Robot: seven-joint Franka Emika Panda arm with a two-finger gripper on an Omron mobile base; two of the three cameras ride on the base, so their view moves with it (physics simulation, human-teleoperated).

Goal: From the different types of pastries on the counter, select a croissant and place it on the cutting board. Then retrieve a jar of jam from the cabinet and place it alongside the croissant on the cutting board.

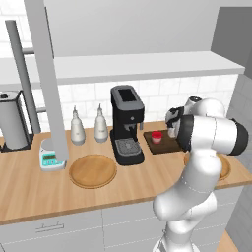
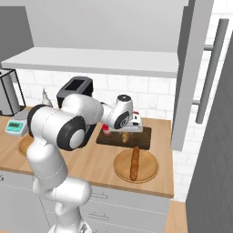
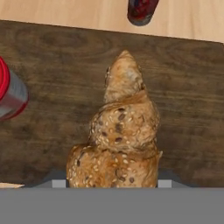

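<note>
I'm looking down over the table (image 2: 91,164), the long light-wood top that everything sits on. The cutting board (image 2: 136,139) lies directly under my claw (image 2: 125,134), a dark-brown slab near the back wall. Just in front of the claw, toward me, a round wooden plate (image 2: 148,173) carries the long thin baguette stick (image 2: 134,163). Off to the claw's left stands the black coffee machine (image 1: 127,123), and farther left another round plate (image 1: 92,171) lies bare on the wood.

In the hand view the croissant (image 3: 122,140) fills the middle, lumpy, golden-brown and seeded, held between the claw's fingers above the cutting board's dark grain. The claw is pinching it.

The jar of jam (image 1: 156,137), bright red, sits on the board just to the claw's left. A darker red cylinder (image 3: 141,11) stands just off the board on the bare table.
</note>
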